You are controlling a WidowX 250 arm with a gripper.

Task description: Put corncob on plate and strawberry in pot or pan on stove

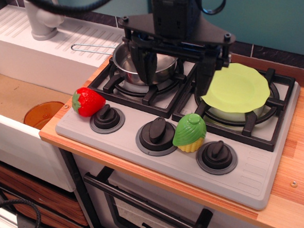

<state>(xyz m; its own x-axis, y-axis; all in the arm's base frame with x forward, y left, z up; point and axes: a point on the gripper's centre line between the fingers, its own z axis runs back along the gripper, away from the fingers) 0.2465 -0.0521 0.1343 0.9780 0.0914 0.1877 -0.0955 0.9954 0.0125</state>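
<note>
The corncob point(190, 133), yellow base in a green husk, stands on the grey stove point(249, 178) between the middle and right knobs. The lime-green plate point(238, 88) lies on the right burner grate. The red strawberry point(88, 101) lies at the stove's front left corner beside the left knob. The steel pan point(123, 61) sits on the left burner, partly hidden by my arm. My gripper point(175, 74) hangs open above the middle of the stove, behind the corncob, its left finger point(144, 65) over the pan and its right finger point(211, 76) at the plate's left edge. It holds nothing.
A white sink unit with a grey tap point(40, 20) stands at the back left. A round orange dish point(43, 114) lies in the basin at left. Three dark knobs point(155, 132) line the stove's front. Wooden counter point(299, 156) runs to the right; a teal wall is behind.
</note>
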